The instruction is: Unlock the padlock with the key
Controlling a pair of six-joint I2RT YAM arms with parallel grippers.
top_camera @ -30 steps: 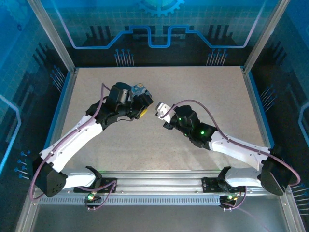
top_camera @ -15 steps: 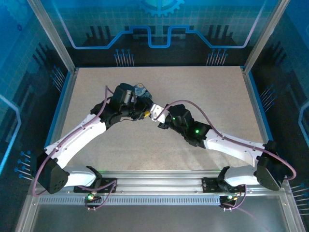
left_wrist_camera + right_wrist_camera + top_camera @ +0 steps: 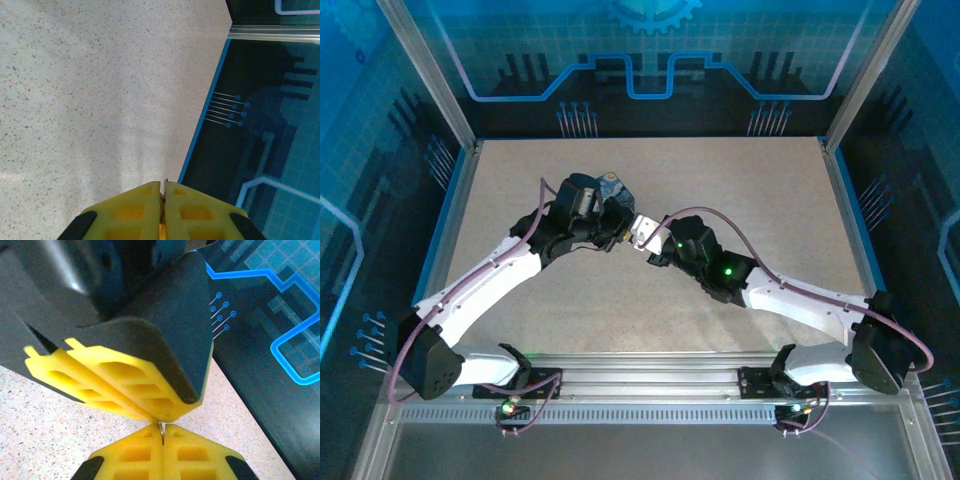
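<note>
Over the middle of the table my left gripper [image 3: 619, 230] and right gripper [image 3: 637, 236] meet tip to tip. In the right wrist view my right gripper [image 3: 162, 429] is shut on the key [image 3: 160, 427], a thin silvery sliver that reaches up to the seam of the left gripper's yellow fingers [image 3: 131, 386], which press down from above. In the left wrist view my left gripper [image 3: 163, 185] is shut too, with a thin dark-edged tip of the key [image 3: 165, 181] poking out of the seam. The padlock is hidden.
The speckled table [image 3: 750, 200] lies open around both arms. Its blue right edge [image 3: 201, 127] and the dark enclosure wall [image 3: 270, 100] run far ahead of the left fingertips.
The right gripper moved left until it met the left gripper's tips. The left arm shifted slightly right. In the last half second the left gripper closed, but almost nothing else moved.
</note>
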